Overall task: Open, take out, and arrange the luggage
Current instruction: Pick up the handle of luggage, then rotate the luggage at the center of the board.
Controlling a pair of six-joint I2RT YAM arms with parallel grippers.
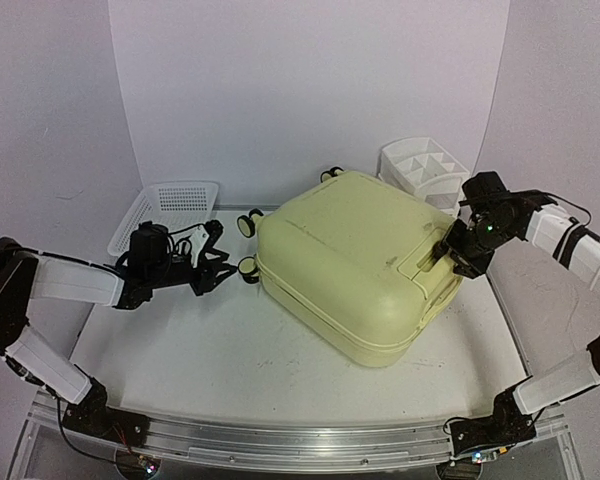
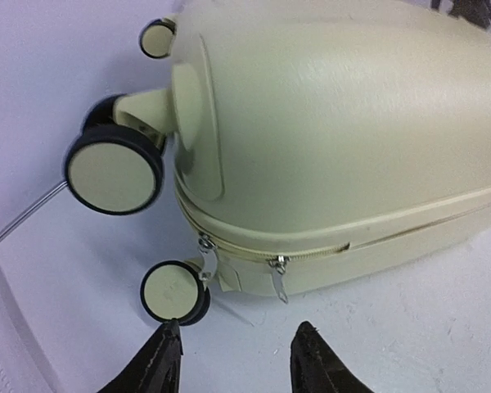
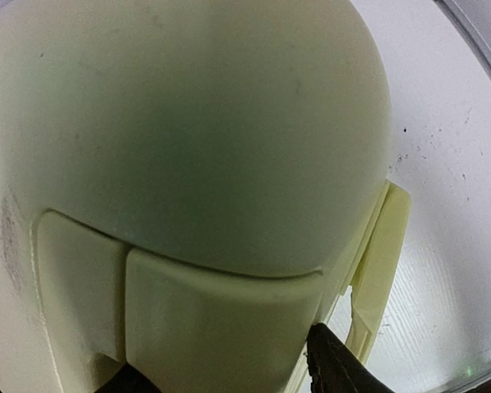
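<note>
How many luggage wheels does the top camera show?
3. Two wheels sit at the left end of the luggage, one in front and one behind it; a third is at its far corner. A fourth may be hidden.

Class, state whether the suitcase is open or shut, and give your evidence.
Shut. The luggage lies flat with both shells together along the zipper seam; no lining shows.

Luggage (image 1: 355, 265) closed on table (image 1: 230, 350), basket (image 1: 170, 205) left, organizer (image 1: 420, 165) right
</note>
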